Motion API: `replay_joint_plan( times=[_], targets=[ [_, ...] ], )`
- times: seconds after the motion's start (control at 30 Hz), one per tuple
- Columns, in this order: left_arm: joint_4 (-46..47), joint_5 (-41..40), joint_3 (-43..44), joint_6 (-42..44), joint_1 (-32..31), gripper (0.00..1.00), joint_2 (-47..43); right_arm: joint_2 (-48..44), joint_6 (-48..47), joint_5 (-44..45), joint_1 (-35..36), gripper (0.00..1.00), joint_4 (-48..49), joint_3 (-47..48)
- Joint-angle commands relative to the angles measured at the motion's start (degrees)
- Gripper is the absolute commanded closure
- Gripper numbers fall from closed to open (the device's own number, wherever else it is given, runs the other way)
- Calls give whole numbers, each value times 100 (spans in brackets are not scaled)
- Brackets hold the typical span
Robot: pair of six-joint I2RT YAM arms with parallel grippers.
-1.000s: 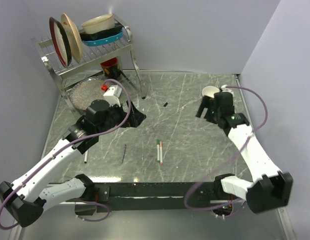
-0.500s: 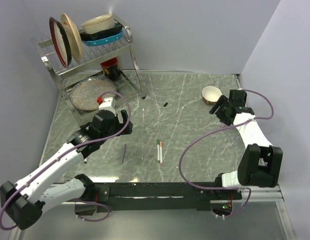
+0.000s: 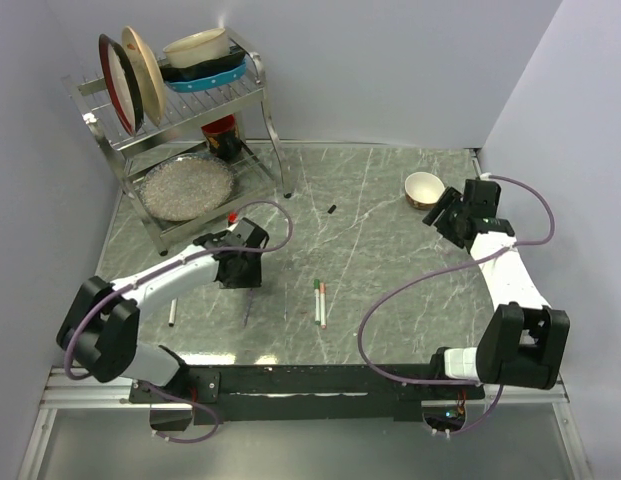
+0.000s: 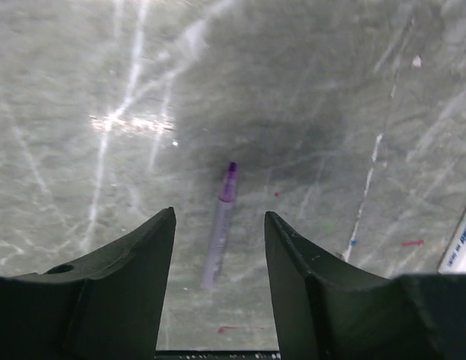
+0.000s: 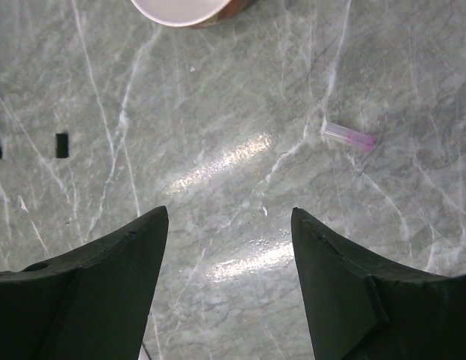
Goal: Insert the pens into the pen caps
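Directly above a purple pen [image 4: 220, 225] that lay flat on the table [image 3: 390, 290] just in front of the dish rack [image 3: 205, 100], the left gripper [image 4: 219, 216] hung with its jaws apart and the pen between them, touching neither. Well to the right of the rack, the right gripper [image 5: 229, 211] also stood open and empty, with a short pink-ended tube [image 5: 350, 136] - probably a cap - lying off to one side of its gap. The likeliest slip was on the left: the pen was far slimmer than the fingers and sat a little askew in the gap, so a squeeze could roll or twist it away, or drag the fingertips on the stone. On the right, a straight descent would miss the cap altogether, and a sideways correction could nudge it or knock the bowl [image 3: 409, 186] just beside the gripper. Room was uneven - the left arm had bare marble in front of the rack but the rack's legs close behind it, while the right arm worked far to the right of the rack, hard by the side wall [image 3: 560, 150] and the table's edge, its cable [image 3: 430, 265] looping over the table. Two pens [image 3: 319, 302], a black cap [image 3: 331, 209] and a white pen [image 3: 172, 313] lay untouched in front of the rack.
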Motion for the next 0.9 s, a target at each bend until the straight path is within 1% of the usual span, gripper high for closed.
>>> replay_joint_plan(
  times=[0.0, 0.03, 0.17, 0.23, 0.27, 0.3, 0.43, 0.53, 0.57, 0.6, 0.67, 0.7, 0.73, 0.77, 0.83, 0.87],
  targets=[
    [-306, 526, 301, -26, 15, 45, 357, -422, -44, -170, -43, 27, 243, -103],
    [-360, 526, 310, -26, 15, 46, 437, -466, -44, -196, -43, 27, 260, -121],
    [-500, 587, 292, -43, 15, 52, 666, -607, -35, -328, -43, 27, 243, -130],
    [-501, 631, 249, -69, 15, 53, 754, -642, -44, -372, -43, 27, 225, -130],
    [-475, 666, 179, -61, 15, 58, 780, -695, -35, -390, -43, 27, 234, -156],
    [-457, 736, 126, -78, 15, 60, 832, -713, -26, -407, -43, 27, 269, -174],
    [-142, 886, -85, -61, 15, 62, 1017, -774, 9, -513, -43, 27, 340, -235],
    [-35, 1000, -138, -78, 15, 70, 1237, -792, 0, -548, -51, 27, 331, -253],
    [70, 1061, -165, -78, 15, 75, 1307, -827, -17, -583, -34, 27, 322, -270],
    [123, 1105, -200, -87, 15, 76, 1325, -836, -17, -592, -34, 27, 313, -279],
    [272, 1255, -270, -113, 15, 83, 1334, -888, 70, -653, -34, 27, 217, -253],
    [299, 1281, -262, -131, 15, 87, 1325, -906, 105, -723, -34, 27, 208, -244],
    [308, 1282, -218, -148, 15, 95, 1299, -941, 219, -828, 1, 27, 225, -253],
    [308, 1282, -191, -149, 15, 98, 1168, -1011, 281, -943, 28, 27, 295, -279],
    [343, 1377, -78, -96, 15, 99, 975, -1064, 535, -1391, 176, 27, 357, -306],
    [369, 1491, -25, -61, 15, 99, 704, -1117, 615, -1583, 256, 27, 470, -349]
  ],
)
